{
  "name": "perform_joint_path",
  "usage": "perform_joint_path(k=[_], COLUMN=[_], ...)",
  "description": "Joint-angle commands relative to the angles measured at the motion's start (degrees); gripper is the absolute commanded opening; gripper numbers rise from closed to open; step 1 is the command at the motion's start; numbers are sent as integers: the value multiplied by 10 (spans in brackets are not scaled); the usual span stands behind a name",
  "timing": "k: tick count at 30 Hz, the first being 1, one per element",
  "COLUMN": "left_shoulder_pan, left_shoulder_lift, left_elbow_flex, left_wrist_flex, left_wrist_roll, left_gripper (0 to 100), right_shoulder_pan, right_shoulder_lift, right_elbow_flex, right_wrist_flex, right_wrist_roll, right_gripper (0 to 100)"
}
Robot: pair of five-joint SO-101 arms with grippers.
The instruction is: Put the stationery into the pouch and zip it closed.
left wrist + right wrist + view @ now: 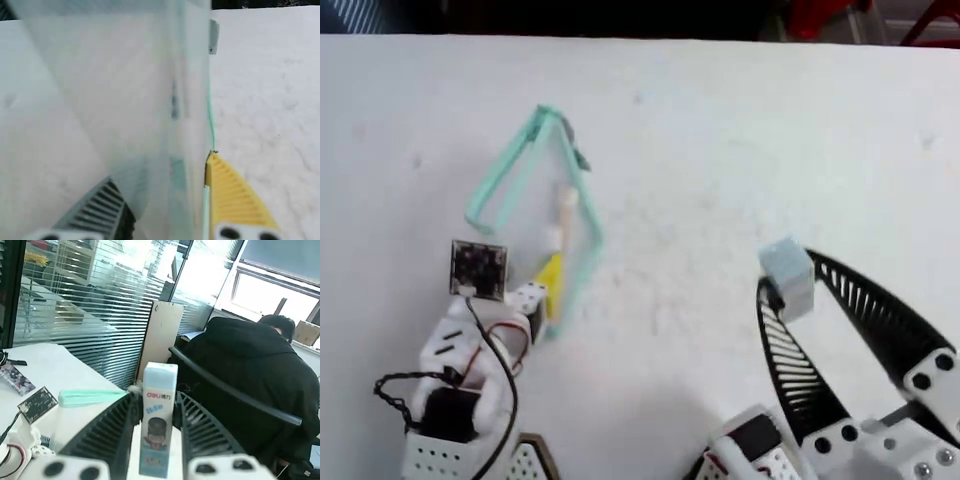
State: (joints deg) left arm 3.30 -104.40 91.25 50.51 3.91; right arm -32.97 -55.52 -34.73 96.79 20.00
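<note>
Honestly, the pouch (535, 200) is thin floppy film, probably slippery, so I'd grab the stiffer mint rim (505, 165). It's propped up on the table (720, 150) with the left hand (160, 170) pinching 1 clear wall. The right hand (157, 396) is clamped on the eraser (159, 435), well apart from it; looks light and rigid, easy carry.

Clear pouch (535, 190) edged in mint green at 10 o'clock, pale blue eraser (787, 278) with cartoon print at 4 o'clock, right gripper (788, 270) black and ribbed, left gripper (160, 170) one finger yellow, one dark grey, white table (720, 130).
</note>
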Motion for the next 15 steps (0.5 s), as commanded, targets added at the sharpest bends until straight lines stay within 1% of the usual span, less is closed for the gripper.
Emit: perform_joint_path(k=[1, 6, 9, 13, 15], left_shoulder_pan=[1, 1, 1, 8, 23], left_shoulder_lift=[-1, -1, -1, -1, -1], left_elbow_flex=[-9, -9, -9, -16, -16], left_wrist_flex=[-14, -14, -13, -10, -9], left_wrist_roll=[4, 4, 4, 4, -2], left_gripper=[207, 207, 210, 211, 211], right_shoulder_pan=[-3, -3, -3, -5, -5], right_shoulder_lift=[-19, -52, -73, -101, -113], right_elbow_flex=[40, 98, 145, 236, 294], right_wrist_flex=[-28, -43, -73, -147, -206], right_wrist_roll=[2, 2, 2, -1, -38], right_gripper=[17, 17, 17, 17, 17])
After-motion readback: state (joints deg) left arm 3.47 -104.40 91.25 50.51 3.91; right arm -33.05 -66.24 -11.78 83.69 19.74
